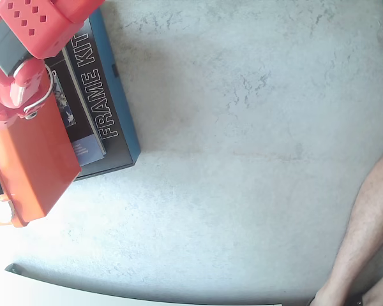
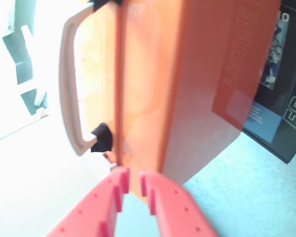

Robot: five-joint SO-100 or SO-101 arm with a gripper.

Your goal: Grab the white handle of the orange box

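Fixed view: the orange box [image 1: 29, 162] is lying at the left edge of the picture on the grey floor [image 1: 242, 159], its right side overlapping the black-and-blue FRAME KIT box [image 1: 105, 95]. The red arm [image 1: 32, 25] is entering from the upper left corner and hanging over the orange box's far end. A bare leg [image 1: 367, 236] is showing at the lower right. The fingers are partly showing here.

Wrist view: the orange box [image 2: 182, 84] is filling the middle of the picture, with the white handle [image 2: 69, 84] running along its left edge between black fittings [image 2: 102, 138]. The gripper [image 2: 133, 185] is sitting at the bottom, its red fingers [image 2: 160, 195] standing slightly apart and gripping nothing, their tips just beside the box's near corner. The FRAME KIT box [image 2: 286, 98] is lying at the right.
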